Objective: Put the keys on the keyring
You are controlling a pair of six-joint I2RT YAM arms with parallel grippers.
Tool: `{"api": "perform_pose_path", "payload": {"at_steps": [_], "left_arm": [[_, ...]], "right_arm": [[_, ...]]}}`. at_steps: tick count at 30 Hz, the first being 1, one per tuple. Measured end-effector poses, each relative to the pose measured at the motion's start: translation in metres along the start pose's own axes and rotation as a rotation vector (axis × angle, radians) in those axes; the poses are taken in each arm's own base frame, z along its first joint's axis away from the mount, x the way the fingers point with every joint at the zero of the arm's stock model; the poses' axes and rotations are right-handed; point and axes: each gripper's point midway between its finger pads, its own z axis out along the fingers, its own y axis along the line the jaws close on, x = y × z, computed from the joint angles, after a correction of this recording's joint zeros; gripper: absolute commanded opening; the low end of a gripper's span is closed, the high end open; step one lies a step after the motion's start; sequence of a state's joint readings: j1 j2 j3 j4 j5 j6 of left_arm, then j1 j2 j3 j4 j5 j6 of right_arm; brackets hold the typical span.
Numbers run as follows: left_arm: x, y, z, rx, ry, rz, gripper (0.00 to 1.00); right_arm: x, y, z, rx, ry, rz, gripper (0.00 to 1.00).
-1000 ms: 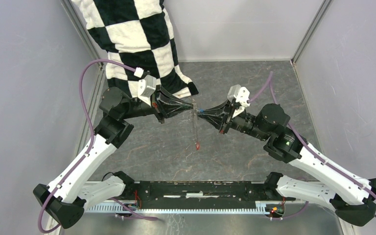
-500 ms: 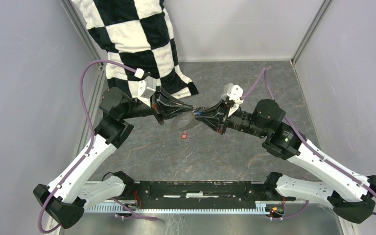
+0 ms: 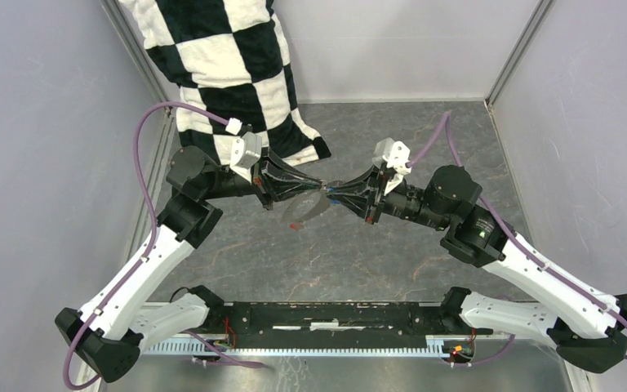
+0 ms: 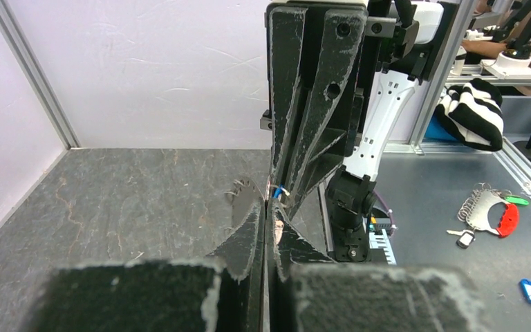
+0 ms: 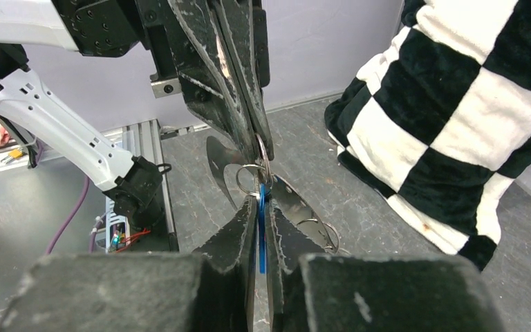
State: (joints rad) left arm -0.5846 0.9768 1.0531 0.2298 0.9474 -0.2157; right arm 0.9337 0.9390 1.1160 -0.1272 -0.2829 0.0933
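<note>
My two grippers meet tip to tip above the middle of the dark floor. The left gripper (image 3: 320,189) (image 4: 268,205) is shut on the rim of the keyring (image 3: 310,209), a thin grey hoop that slants down to the left. The red key (image 3: 295,226) hangs at the hoop's low end. The right gripper (image 3: 334,194) (image 5: 263,202) is shut on the blue key (image 5: 261,232), held edge-on between its fingers. That key's small metal loop (image 5: 252,178) touches the keyring (image 5: 264,153) just below the left fingertips. Whether the loop sits around the hoop I cannot tell.
A black-and-white checkered cloth (image 3: 229,65) lies at the back left, close behind the left wrist. Grey walls enclose the floor on three sides. The arms' base rail (image 3: 326,322) runs along the near edge.
The keyring has swung from hanging straight down to slanting left, carrying the red key up and left. The right gripper has barely moved.
</note>
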Motion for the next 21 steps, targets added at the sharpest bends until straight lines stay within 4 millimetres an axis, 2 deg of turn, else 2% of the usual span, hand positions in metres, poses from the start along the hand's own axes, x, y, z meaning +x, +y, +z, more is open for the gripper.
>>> {"api": "perform_pose_path", "payload": {"at_steps": [4, 7, 9, 11, 14, 18, 21], "left_arm": [[0.004, 0.000, -0.001, 0.003, 0.011, 0.003, 0.02], [0.005, 0.000, -0.001, 0.003, 0.015, 0.015, 0.02], [0.006, 0.001, -0.001, 0.004, 0.015, 0.026, 0.02], [0.006, 0.000, -0.001, 0.009, 0.018, 0.028, 0.02], [0.009, -0.002, -0.001, 0.021, 0.027, 0.019, 0.02], [0.011, -0.002, -0.002, 0.019, 0.036, 0.022, 0.02], [0.012, -0.003, -0.003, 0.018, 0.041, 0.019, 0.02]], "right_arm": [[-0.005, 0.000, -0.001, 0.004, -0.020, -0.002, 0.10], [-0.008, -0.002, -0.001, 0.014, -0.031, -0.002, 0.14], [-0.009, -0.002, -0.001, 0.017, -0.036, -0.002, 0.25], [-0.009, -0.002, -0.001, 0.018, -0.035, 0.001, 0.42], [-0.008, -0.004, -0.001, 0.027, -0.029, 0.003, 0.57], [-0.002, -0.012, -0.006, 0.078, -0.005, 0.001, 0.72], [-0.001, -0.015, -0.020, 0.111, -0.022, -0.018, 0.82]]}}
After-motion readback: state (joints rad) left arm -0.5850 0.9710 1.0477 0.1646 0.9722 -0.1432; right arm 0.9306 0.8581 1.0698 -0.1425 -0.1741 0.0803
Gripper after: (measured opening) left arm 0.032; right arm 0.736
